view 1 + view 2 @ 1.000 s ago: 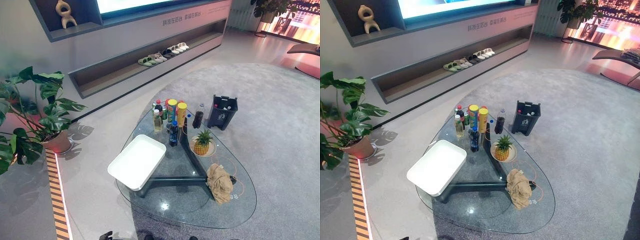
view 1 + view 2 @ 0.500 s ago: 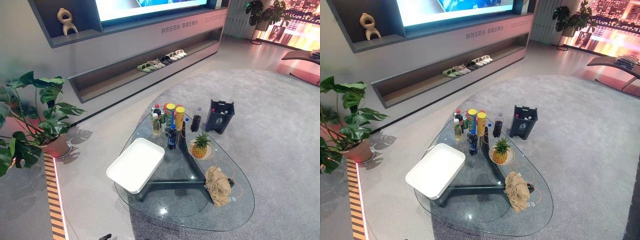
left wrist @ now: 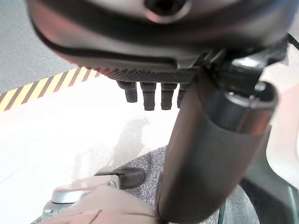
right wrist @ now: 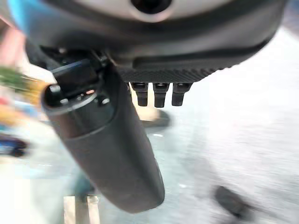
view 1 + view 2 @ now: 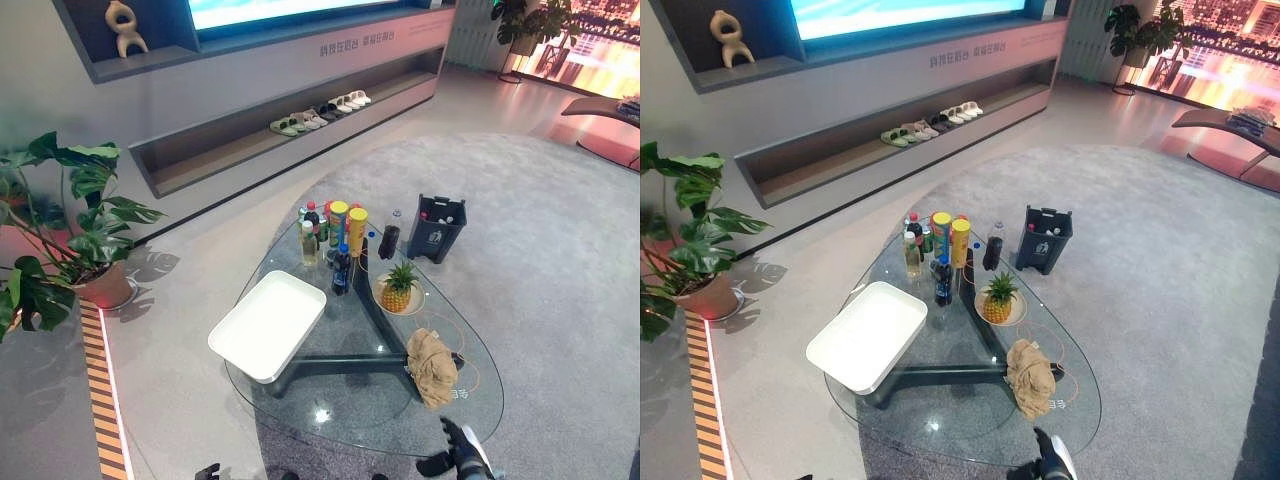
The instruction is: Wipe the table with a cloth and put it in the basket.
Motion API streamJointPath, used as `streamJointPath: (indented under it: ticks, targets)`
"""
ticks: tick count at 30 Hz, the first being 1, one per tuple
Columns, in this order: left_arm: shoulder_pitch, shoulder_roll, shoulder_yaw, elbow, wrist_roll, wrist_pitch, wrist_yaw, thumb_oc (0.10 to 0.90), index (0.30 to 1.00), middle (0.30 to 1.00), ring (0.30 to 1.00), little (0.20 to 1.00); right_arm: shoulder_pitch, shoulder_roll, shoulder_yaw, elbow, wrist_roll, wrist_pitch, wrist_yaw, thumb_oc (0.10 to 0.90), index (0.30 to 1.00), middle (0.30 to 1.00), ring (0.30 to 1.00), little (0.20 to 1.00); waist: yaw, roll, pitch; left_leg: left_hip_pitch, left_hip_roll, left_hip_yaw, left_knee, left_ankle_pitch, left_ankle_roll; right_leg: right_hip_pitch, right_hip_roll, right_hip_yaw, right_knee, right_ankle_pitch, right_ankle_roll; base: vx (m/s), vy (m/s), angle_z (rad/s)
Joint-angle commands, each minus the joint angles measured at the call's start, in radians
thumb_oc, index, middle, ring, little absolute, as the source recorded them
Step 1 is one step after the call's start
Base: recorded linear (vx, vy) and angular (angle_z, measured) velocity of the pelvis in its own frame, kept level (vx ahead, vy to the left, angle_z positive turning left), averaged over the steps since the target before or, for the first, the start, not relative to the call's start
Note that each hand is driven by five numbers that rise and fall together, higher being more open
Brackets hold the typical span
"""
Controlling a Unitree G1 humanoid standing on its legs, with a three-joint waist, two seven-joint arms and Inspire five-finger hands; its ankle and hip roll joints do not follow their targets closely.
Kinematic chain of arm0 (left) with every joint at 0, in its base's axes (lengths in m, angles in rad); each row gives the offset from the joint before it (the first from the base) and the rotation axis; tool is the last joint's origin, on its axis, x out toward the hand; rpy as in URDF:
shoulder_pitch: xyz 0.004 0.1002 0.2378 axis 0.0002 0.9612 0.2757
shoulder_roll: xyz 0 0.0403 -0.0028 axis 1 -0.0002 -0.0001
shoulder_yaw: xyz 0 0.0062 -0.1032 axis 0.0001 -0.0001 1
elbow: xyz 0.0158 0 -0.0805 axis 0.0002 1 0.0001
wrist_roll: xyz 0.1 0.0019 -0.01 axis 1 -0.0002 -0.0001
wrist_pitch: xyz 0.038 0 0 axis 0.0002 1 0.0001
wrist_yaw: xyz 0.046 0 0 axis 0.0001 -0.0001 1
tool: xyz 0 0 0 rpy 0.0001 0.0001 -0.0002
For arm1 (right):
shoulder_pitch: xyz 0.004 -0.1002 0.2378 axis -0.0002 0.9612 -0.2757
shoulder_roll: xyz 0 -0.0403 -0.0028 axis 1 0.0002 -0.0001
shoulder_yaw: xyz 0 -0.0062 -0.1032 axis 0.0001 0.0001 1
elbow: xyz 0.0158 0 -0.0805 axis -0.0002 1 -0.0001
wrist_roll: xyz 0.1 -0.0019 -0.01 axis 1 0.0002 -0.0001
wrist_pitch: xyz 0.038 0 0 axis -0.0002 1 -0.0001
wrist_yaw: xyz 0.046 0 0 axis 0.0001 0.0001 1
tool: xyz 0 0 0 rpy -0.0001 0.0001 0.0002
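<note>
A crumpled tan cloth [image 5: 432, 365] lies on the glass table [image 5: 330, 410], near its front right edge. A dark basket [image 5: 436, 228] holding a few items stands on the carpet just past the table's far end. My right hand [image 5: 455, 460] comes up at the near edge of the table, a little in front of the cloth and not touching it. In the right wrist view that hand [image 4: 154, 51] has straight fingers and holds nothing. My left hand [image 3: 210, 154] hangs low over the floor with relaxed fingers, also holding nothing.
A white tray [image 5: 268, 325] sits on the table's left side. Several bottles and cans [image 5: 335, 235] crowd the far end, with a pineapple on a plate [image 5: 400, 288] beside them. A potted plant [image 5: 70, 230] stands left; a low shelf with shoes [image 5: 315, 115] runs behind.
My right hand has risen into view at the table's near edge. The camera has shifted a little; the cloth and other things have not moved.
</note>
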Motion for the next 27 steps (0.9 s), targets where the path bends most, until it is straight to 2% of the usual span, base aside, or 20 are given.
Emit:
streamJointPath:
  ticks: [1, 7, 14, 16, 18, 23, 27]
  targets:
    - [-0.017, -0.012, 0.0, -0.007, 0.036, -0.004, 0.025, 0.8, 0.9, 0.9, 0.9, 0.9, -0.069, -0.09, 0.018, -0.229, 0.018, 0.002, -0.082, 0.8, 0.9, 0.9, 0.9, 0.9, -0.008, 0.0, 0.054, 0.002, -0.026, 0.02, 0.013, -0.07, 0.032, -0.041, 0.01, 0.037, 0.048, 0.002, 0.028, -0.01, -0.002, -0.04]
    - [0.0, -0.013, 0.009, -0.012, 0.031, -0.017, 0.027, 0.8, 0.9, 0.9, 0.9, 0.9, -0.083, -0.142, -0.003, -0.425, 0.015, -0.02, -0.143, 0.8, 0.9, 0.9, 0.9, 0.9, -0.019, 0.005, 0.062, -0.008, -0.022, 0.035, 0.007, -0.069, 0.032, -0.061, 0.008, 0.042, 0.048, 0.003, 0.031, 0.0, 0.01, -0.08]
    - [0.008, -0.024, 0.012, -0.014, 0.053, -0.037, 0.031, 0.8, 0.9, 0.9, 0.9, 0.9, -0.127, -0.17, -0.043, -0.505, -0.042, -0.033, -0.313, 0.8, 0.9, 0.9, 0.9, 0.9, -0.017, 0.017, 0.091, -0.033, -0.018, 0.058, 0.041, -0.076, 0.033, -0.093, -0.004, 0.038, 0.072, 0.0, 0.03, 0.02, 0.012, -0.02]
    - [-0.003, -0.022, 0.002, -0.02, 0.045, -0.045, 0.034, 0.8, 0.9, 0.9, 0.9, 0.9, -0.16, -0.178, -0.052, -0.506, -0.039, -0.032, -0.358, 0.8, 0.9, 0.9, 0.9, 0.9, -0.016, 0.021, 0.115, -0.062, -0.019, 0.061, 0.069, -0.08, 0.035, -0.119, -0.004, 0.041, 0.093, -0.005, 0.026, -0.1, 0.015, -0.09]
    - [-0.035, -0.017, -0.014, -0.029, 0.024, -0.053, 0.034, 0.8, 0.9, 0.9, 0.9, 0.9, -0.22, -0.19, -0.055, -0.493, -0.037, -0.027, -0.428, 0.8, 0.9, 0.9, 0.9, 0.9, -0.012, 0.026, 0.162, -0.121, -0.024, 0.063, 0.124, -0.085, 0.038, -0.166, -0.003, 0.04, 0.135, -0.017, 0.015, -0.21, 0.02, -0.12]
    - [-0.121, -0.008, -0.058, -0.04, -0.012, -0.076, 0.04, 0.8, 0.9, 0.9, 0.9, 0.9, -0.379, -0.205, -0.052, -0.436, 0.007, 0.019, -0.502, 0.8, 0.9, 0.9, 0.9, 0.9, -0.007, 0.032, 0.275, -0.265, -0.031, 0.054, 0.261, -0.09, 0.035, -0.285, -0.01, 0.021, 0.248, -0.034, -0.009, -0.21, 0.028, 0.04]
    - [-0.133, -0.011, -0.084, -0.053, -0.017, -0.092, 0.04, 0.8, 0.9, 0.9, 0.9, 0.9, -0.426, -0.213, -0.057, -0.407, 0.025, 0.028, -0.534, 0.8, 0.9, 0.9, 0.9, 0.9, -0.002, 0.047, 0.31, -0.298, -0.043, 0.048, 0.285, -0.095, 0.038, -0.317, -0.016, 0.02, 0.269, -0.035, -0.015, -0.04, 0.055, 0.07]
